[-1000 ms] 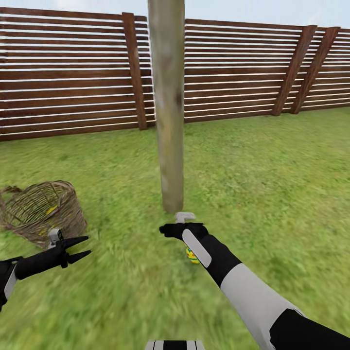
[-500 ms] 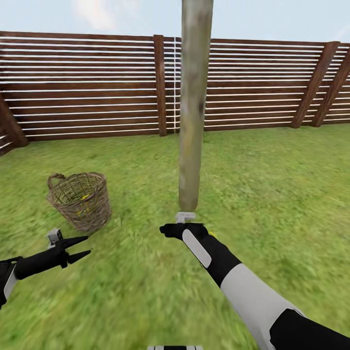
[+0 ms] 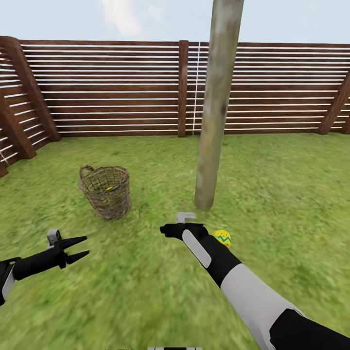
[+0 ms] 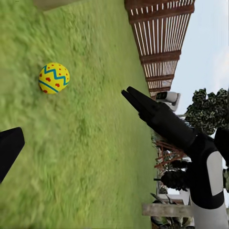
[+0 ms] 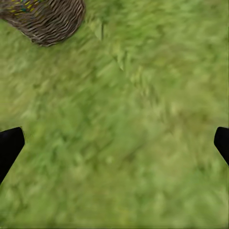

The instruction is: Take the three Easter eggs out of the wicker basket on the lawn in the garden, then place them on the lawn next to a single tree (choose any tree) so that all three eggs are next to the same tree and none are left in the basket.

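The wicker basket (image 3: 105, 191) stands upright on the lawn (image 3: 272, 194), left of the pale tree trunk (image 3: 213, 126). Yellow shows through its weave. One Easter egg (image 3: 223, 237), yellow with red dots and a blue zigzag, lies on the grass near the trunk's foot, just behind my right forearm. It also lies in the left wrist view as the egg (image 4: 54, 78). My right gripper (image 3: 164, 229) hovers open and empty over bare grass between basket and tree; its fingertips (image 5: 10, 145) sit far apart. My left gripper (image 3: 86, 245) is open and empty, low at the left, short of the basket.
A dark slatted wooden fence (image 3: 121, 87) closes the garden behind the basket and tree and turns the corner at the far left. The basket (image 5: 45, 19) shows at one corner of the right wrist view. Grass stretches to the right of the trunk.
The whole view has swung left, so basket, trunk and fence have slid rightwards in the picture. The egg now shows beside my right forearm. Both arms hold the same pose.
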`<state>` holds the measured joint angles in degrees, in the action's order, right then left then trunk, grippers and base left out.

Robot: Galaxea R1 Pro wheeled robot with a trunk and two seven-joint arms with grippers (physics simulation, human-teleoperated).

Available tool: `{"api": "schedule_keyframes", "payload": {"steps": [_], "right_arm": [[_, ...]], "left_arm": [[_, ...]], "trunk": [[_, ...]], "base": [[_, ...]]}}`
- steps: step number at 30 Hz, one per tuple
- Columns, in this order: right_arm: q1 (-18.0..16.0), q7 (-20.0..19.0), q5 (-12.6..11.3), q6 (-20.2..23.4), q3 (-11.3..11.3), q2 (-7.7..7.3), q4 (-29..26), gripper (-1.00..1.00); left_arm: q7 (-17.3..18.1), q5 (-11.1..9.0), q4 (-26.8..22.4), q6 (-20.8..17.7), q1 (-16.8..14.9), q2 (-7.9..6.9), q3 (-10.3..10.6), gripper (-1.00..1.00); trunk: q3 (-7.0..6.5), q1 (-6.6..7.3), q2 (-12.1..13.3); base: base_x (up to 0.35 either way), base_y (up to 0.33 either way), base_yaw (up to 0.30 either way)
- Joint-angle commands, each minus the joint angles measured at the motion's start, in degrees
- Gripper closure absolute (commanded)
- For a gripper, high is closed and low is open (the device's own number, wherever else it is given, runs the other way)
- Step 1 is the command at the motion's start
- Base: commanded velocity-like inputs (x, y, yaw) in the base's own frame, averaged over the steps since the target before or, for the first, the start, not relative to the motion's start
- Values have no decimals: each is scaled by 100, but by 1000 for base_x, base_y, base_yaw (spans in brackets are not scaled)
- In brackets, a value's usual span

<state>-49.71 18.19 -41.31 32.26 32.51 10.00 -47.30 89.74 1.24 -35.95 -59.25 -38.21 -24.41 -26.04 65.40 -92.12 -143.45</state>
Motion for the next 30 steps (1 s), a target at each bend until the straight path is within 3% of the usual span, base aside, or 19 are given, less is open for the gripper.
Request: {"api": "schedule_keyframes", "payload": {"steps": [1, 8, 13, 19, 21, 23, 25, 26, 27, 29, 30], "right_arm": [[-4, 53, -53, 8, 10, 0, -3, -100], [-4, 53, -52, 8, 16, 0, 1, -100], [-4, 53, -52, 8, 15, 0, 1, -100], [-4, 53, -52, 8, 16, 0, 2, -100], [-4, 53, -52, 8, 18, 0, 2, -100], [-4, 53, -52, 6, 18, 0, 2, -100], [-4, 53, -52, 2, 19, 0, 2, -100], [-4, 53, -52, 1, 19, 0, 3, -100], [-4, 50, -52, -5, 19, 0, 6, -100], [-4, 46, -52, -14, 19, 0, 9, -100], [-4, 45, -52, -16, 19, 0, 9, -100]], "left_arm": [[26, 12, 4, -61, -2, -3, -7, -100], [26, 6, 31, -40, 105, -22, -82, -100], [26, 15, 30, 9, 150, -144, -262, -100], [26, 47, 17, 132, 152, -289, -311, -100], [-414, 55, -19, 143, 149, -311, -318, -100], [-1133, 58, -60, 147, 131, -330, -326, -100], [-2243, 52, -133, 161, 100, -322, -339, -100], [-2962, 36, -222, 173, 89, -299, -344, -100], [-3345, 16, -285, 184, 84, -289, -349, -100], [-3881, -18, -438, 204, 79, -259, -355, -100], [-3977, -25, -475, 207, 78, -244, -356, -100]], "trunk": [[0, 1, -2], [-36, 1, -2], [-61, 1, -2], [-92, 1, -2], [-102, 1, -2], [-112, 1, -2], [-122, 1, -2], [-127, 1, -2], [-132, 1, -2], [-141, 1, -2], [-146, 1, -2]], "base": [[-4, 0, 245], [-1, 0, 247], [0, 0, 248], [0, 0, 248], [0, 0, 248], [0, 0, 248], [0, 0, 248], [0, 0, 249], [0, 0, 252], [0, 0, 257], [0, 0, 259]]}}
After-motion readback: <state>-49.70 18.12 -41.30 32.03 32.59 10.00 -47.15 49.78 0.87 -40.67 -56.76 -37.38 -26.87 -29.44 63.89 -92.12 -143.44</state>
